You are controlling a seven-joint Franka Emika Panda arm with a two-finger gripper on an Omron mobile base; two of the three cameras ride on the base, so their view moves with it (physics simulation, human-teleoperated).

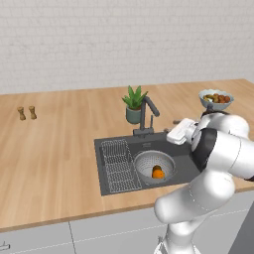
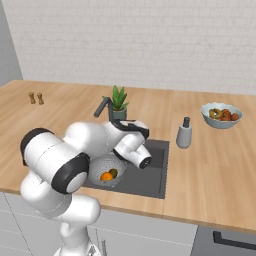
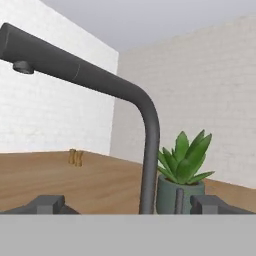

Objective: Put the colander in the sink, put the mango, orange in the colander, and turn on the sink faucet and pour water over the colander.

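With the round silver-grey perforated colander (image 1: pixel 154 165) already sitting in the dark grey rectangular sink (image 1: pixel 111 178) and the bright orange round fruit (image 1: pixel 158 173) and the dark green oval mango (image 1: pixel 157 168) lying inside it, the step in hand looks to be the tap. In the hand view the claw (image 3: pixel 128 204) is spread wide and holds nothing, its two dark fingertips (image 3: pixel 47 204) standing to either side of the upright post of the slim dark grey faucet (image 3: pixel 149 150). That post rises straight ahead of the claw, close in, with its long axis vertical; the spout angles up and away to the upper left of that view. A green potted plant (image 3: pixel 182 172) stands just behind the post on the wooden worktop (image 1: pixel 54 149). The fingertips do not touch the post. The next move probably calls for reaching the faucet's handle.
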